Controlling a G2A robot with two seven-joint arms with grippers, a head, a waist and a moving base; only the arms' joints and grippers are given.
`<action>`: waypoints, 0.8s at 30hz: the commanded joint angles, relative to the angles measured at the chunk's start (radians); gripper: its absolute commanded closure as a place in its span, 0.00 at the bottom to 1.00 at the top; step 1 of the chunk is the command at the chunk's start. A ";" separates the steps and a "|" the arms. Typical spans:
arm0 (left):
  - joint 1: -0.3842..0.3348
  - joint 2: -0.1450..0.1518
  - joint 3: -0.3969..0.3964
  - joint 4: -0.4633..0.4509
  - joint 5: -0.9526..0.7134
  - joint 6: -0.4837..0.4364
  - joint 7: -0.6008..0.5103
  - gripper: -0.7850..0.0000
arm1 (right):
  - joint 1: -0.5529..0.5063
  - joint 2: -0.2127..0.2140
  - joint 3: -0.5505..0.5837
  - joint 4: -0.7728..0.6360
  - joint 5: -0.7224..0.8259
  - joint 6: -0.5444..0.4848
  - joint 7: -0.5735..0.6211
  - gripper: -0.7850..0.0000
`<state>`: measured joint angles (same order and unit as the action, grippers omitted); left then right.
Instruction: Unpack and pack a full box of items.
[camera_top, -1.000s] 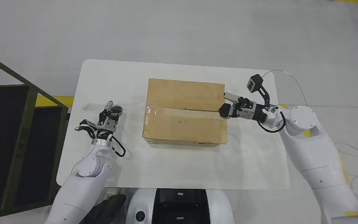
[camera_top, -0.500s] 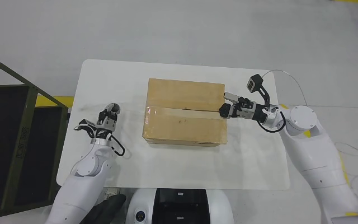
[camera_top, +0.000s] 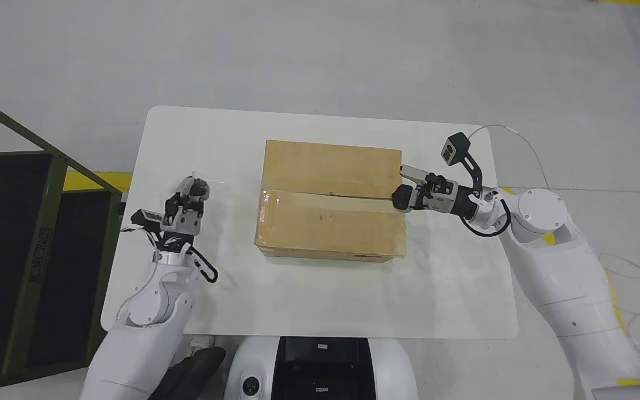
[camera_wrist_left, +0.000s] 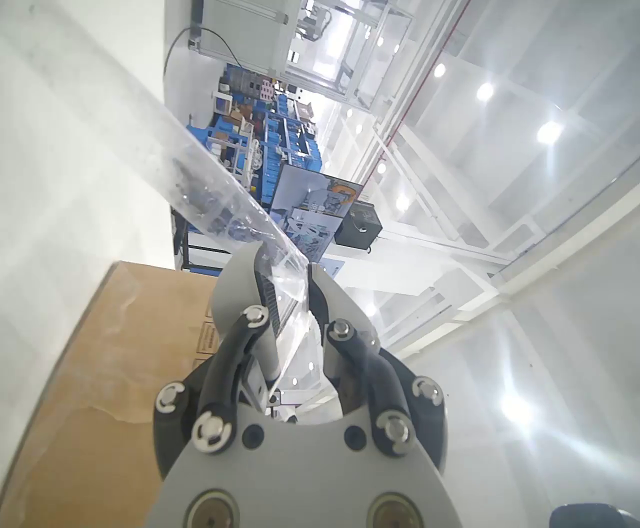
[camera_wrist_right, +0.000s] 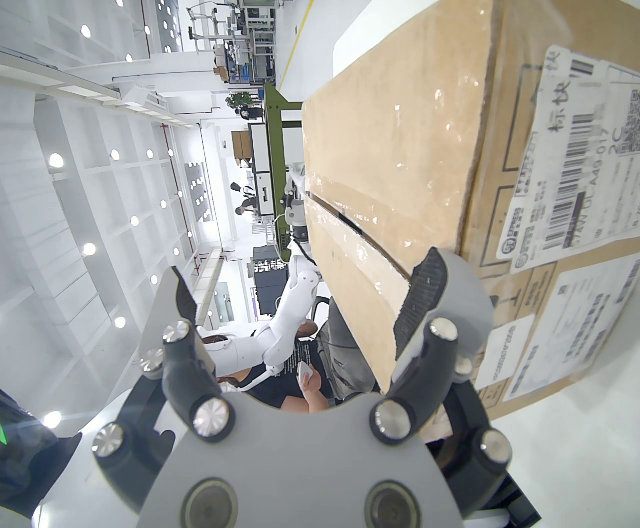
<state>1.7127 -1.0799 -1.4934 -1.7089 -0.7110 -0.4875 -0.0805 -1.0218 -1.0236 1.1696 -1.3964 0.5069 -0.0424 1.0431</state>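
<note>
A closed cardboard box (camera_top: 330, 200) sits in the middle of the white table (camera_top: 450, 290), its top seam running lengthwise. A strip of clear tape (camera_wrist_left: 215, 195) hangs from my left gripper (camera_wrist_left: 282, 265), which is shut on the tape's end. From above, the left gripper (camera_top: 188, 195) is left of the box, a short gap away. My right gripper (camera_top: 400, 195) stands open at the box's right end, level with the seam. One finger (camera_wrist_right: 430, 285) lies against the box (camera_wrist_right: 400, 150) by its label.
A dark green rack (camera_top: 40, 250) stands off the table's left edge. Bare table surface lies in front of the box and at the far side. A thin cable (camera_top: 520, 135) arcs above the right arm.
My left gripper has shifted slightly left, away from the box, with its wrist turned and the tape still held. The right arm and the box have not moved.
</note>
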 joint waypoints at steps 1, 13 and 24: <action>0.014 -0.002 -0.006 -0.036 0.008 -0.004 -0.003 0.81 | 0.000 0.000 0.000 0.000 0.000 0.000 0.000 0.00; 0.050 -0.022 0.038 -0.229 0.161 0.017 0.039 0.79 | 0.000 0.000 0.000 0.000 0.000 0.000 0.000 0.00; 0.033 -0.048 0.156 -0.303 0.355 0.051 0.131 0.74 | 0.000 0.000 0.000 0.000 0.000 0.000 0.000 0.00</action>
<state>1.7473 -1.1256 -1.3521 -2.0085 -0.3774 -0.4392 0.0414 -1.0218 -1.0235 1.1696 -1.3964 0.5069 -0.0424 1.0431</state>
